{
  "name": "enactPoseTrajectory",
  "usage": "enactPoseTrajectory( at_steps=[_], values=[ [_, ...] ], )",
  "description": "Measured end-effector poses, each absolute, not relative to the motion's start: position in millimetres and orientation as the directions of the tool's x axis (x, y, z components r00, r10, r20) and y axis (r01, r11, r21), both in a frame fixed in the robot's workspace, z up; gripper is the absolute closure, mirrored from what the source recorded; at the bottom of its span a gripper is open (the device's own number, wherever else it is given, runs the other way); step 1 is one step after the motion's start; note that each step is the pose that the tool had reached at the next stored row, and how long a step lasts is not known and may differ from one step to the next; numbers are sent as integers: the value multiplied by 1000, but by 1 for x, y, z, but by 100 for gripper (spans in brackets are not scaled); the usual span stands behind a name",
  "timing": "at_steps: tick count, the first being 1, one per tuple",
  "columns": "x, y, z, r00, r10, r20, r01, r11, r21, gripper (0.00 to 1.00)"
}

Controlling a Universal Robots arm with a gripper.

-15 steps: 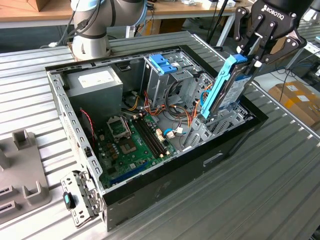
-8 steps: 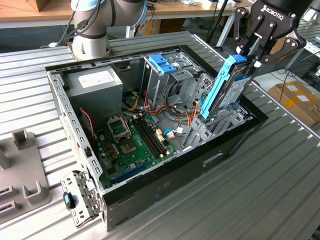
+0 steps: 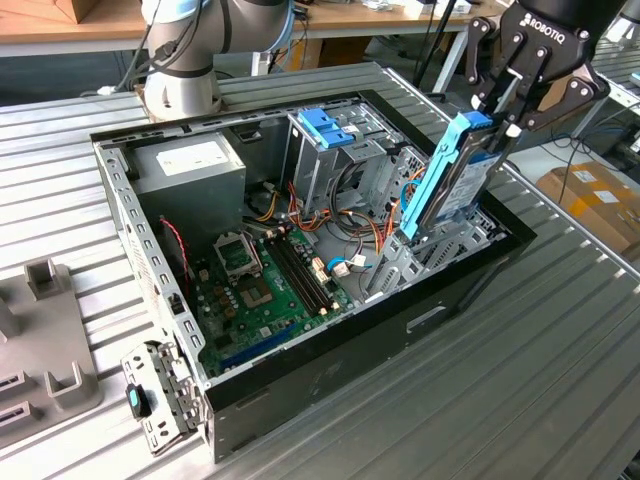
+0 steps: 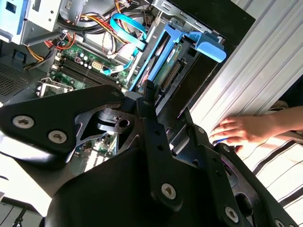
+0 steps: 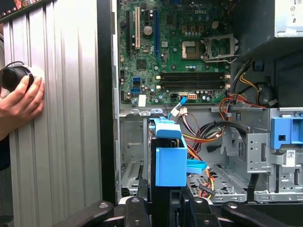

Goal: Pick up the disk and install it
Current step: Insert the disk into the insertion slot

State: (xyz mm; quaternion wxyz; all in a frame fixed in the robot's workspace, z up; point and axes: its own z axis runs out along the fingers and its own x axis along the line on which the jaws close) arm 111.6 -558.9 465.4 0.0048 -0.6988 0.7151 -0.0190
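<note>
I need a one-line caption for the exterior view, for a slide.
The gripper holds the disk on end, tilted, with its lower end inside the open computer case.

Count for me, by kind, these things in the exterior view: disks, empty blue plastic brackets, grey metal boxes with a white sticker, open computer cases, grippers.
disk: 1
blue bracket: 1
grey metal box: 1
computer case: 1
gripper: 1
Total: 5
</note>
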Motion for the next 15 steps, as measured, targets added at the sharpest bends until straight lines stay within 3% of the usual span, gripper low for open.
enactPoseTrajectory(
  at_steps=[15],
  values=[
    [112,-559,464,-23,-1000,20,-999,23,-34,65]
  ],
)
